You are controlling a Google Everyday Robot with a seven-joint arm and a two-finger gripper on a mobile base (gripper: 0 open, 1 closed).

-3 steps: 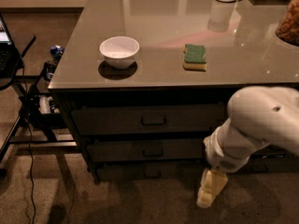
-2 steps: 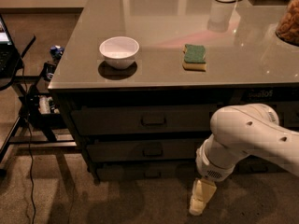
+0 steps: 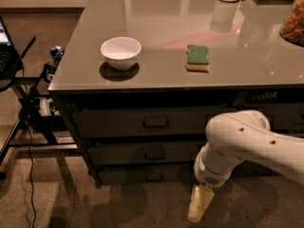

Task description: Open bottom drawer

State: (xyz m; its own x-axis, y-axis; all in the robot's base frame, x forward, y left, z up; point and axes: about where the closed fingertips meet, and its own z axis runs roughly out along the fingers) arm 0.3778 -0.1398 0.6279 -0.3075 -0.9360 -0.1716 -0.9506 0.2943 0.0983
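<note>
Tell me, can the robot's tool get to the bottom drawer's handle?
Probably yes. The tool hangs low, a bit right of and below the handle on the bottom drawer, and nothing sits between them.

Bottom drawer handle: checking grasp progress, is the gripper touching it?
Apart. Camera view shows the gripper low, right of the bottom drawer handle, a clear gap between.
</note>
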